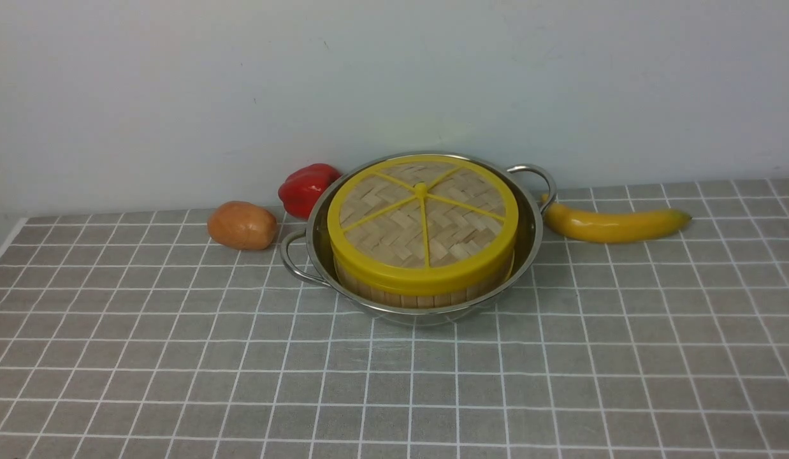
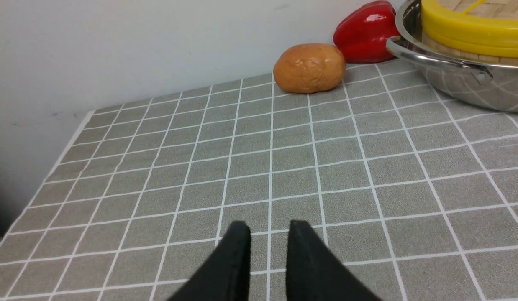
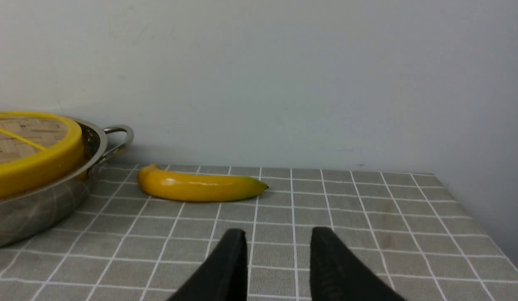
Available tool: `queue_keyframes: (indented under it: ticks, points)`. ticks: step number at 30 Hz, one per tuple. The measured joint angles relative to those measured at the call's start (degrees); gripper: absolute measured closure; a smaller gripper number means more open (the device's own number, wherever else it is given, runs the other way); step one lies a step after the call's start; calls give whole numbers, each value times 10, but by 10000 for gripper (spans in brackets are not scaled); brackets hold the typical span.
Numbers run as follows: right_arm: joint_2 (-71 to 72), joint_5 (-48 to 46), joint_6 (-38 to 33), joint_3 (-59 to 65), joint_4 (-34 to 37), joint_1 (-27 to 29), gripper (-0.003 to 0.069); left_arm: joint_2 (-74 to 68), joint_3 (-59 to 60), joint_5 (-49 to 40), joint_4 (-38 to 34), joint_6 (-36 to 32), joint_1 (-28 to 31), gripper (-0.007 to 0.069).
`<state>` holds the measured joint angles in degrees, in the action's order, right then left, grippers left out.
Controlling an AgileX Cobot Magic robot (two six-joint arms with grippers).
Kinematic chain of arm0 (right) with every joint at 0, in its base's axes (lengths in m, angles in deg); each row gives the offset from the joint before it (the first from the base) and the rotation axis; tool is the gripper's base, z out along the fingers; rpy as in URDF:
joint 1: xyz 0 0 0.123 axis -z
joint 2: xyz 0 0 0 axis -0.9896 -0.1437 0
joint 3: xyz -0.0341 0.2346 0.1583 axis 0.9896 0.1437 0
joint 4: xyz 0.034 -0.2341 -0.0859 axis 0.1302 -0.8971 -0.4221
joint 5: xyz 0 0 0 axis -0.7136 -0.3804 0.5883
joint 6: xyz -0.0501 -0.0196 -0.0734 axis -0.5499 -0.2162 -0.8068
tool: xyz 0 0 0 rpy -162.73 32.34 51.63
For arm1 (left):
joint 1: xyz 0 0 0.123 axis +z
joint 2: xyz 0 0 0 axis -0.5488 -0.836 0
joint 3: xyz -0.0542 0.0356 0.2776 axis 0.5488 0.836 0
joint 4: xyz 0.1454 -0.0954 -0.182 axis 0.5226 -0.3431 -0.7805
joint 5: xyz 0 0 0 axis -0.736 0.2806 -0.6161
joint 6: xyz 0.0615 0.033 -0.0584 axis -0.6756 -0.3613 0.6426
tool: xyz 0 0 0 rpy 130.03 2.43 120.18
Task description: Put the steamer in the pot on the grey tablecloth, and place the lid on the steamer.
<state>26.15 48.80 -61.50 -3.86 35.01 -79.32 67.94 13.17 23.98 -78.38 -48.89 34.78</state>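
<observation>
Front view: the pot (image 1: 417, 299) stands on the grey tablecloth (image 1: 394, 382) near the far wall. The steamer (image 1: 426, 294) sits inside the pot, and the lid (image 1: 423, 220) lies on top of the steamer. The lid looks a little tilted, lower at the near edge, but from this angle I cannot be sure. A potato (image 1: 242, 224) and a red pepper (image 1: 307, 187) lie to the left of the pot, a banana (image 1: 614, 223) to its right. No arm shows here.

Left wrist view: the left gripper (image 2: 269, 236) hangs over bare cloth, well apart from the pot (image 2: 464, 81). Its jaws stand a little apart with nothing between them.

Right wrist view: the right gripper (image 3: 278, 242) is over bare cloth too, near the banana (image 3: 200, 188) but not touching it. Its jaws are parted and empty.

Step in hand: both parts seem to be placed, so the task looks finished or very near it.

Next move: probably only to keep the arms away from the pot. If the lid is really tilted, a light press on its rim may seat it.
</observation>
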Motion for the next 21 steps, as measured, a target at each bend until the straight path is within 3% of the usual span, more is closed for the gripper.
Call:
queue_keyframes:
  ticks: [21]
  points:
    - [0,-16,0,3,23,0,419,0,0,0,0,0,-2,465]
